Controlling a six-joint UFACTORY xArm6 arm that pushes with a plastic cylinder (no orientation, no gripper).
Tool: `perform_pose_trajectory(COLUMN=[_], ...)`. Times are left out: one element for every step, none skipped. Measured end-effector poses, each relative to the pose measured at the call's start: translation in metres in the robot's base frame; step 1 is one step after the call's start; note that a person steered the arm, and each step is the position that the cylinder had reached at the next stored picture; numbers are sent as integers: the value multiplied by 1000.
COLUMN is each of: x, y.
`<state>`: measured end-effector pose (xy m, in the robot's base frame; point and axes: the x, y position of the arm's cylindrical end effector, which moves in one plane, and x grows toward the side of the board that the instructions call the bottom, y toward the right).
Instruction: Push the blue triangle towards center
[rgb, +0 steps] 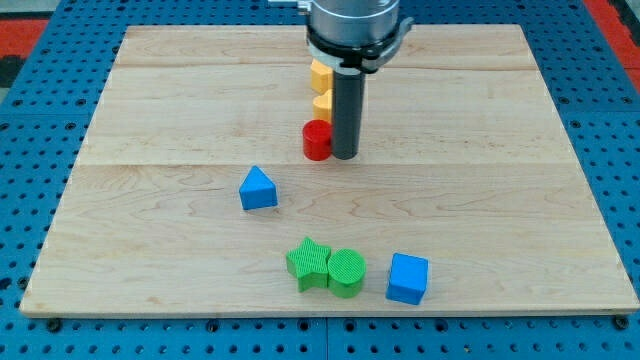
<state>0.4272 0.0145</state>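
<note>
The blue triangle (258, 189) lies left of the board's middle, a little towards the view's bottom. My tip (345, 155) rests on the wooden board (480, 180) near its centre, right beside a red cylinder (317, 140) on the tip's left in the view. The tip is to the right of and above the blue triangle, well apart from it.
Two yellow blocks (321, 75) (322, 104) sit in a column above the red cylinder, partly hidden by the rod. A green star (308, 264), a green cylinder (346, 272) and a blue cube (407, 278) stand in a row near the view's bottom.
</note>
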Motion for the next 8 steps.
perform_pose_trajectory(x=[8,49,61,72,87,79,61,53], y=[14,32,-48,-71,-84,-125,-124,-121])
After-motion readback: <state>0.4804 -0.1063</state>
